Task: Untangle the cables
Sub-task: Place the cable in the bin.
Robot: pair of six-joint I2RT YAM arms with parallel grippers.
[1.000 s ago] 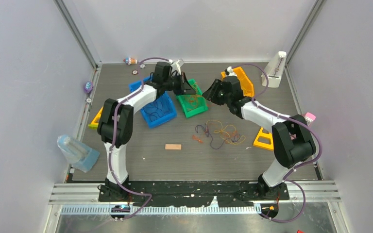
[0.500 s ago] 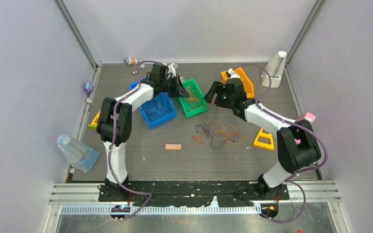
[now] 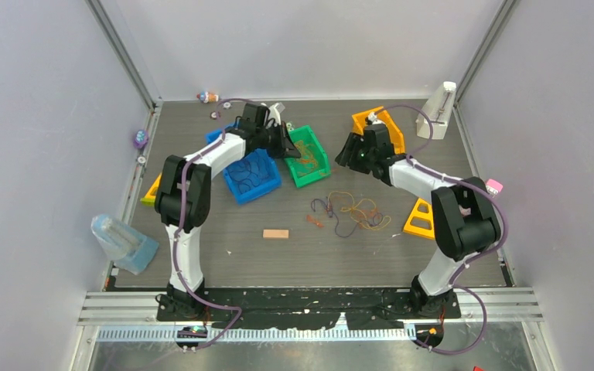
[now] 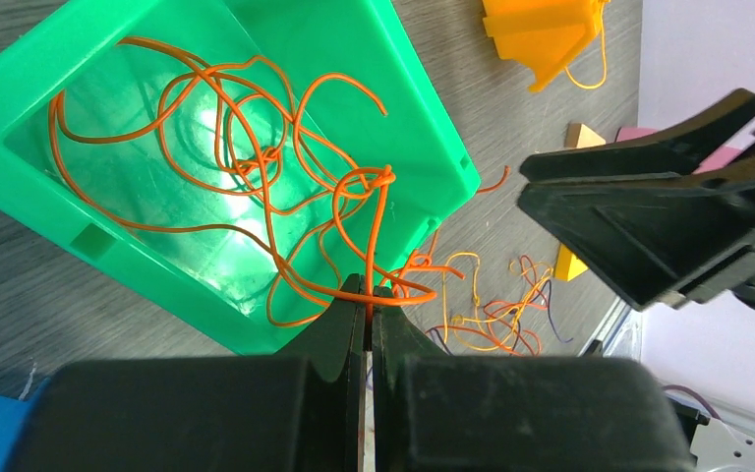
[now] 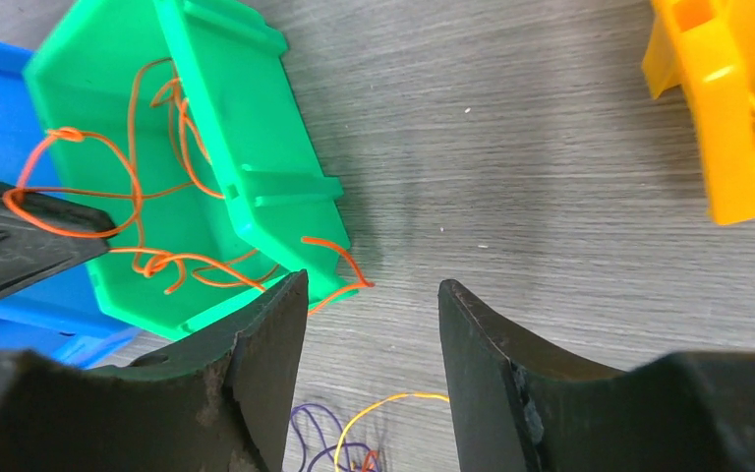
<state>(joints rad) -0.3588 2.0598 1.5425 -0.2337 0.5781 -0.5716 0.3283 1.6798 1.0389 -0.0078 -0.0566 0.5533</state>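
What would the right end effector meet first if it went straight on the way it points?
Probably the bare table, between the green bin and the orange bin. The open right end effector aims there; an orange cable end lies just left of that line.

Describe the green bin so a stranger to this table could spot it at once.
Go to the far half of the dark table. There the green bin sits between a blue bin on the left and an orange bin on the right. It is the only green thing there, and a loose tangle of orange cables lies in it.
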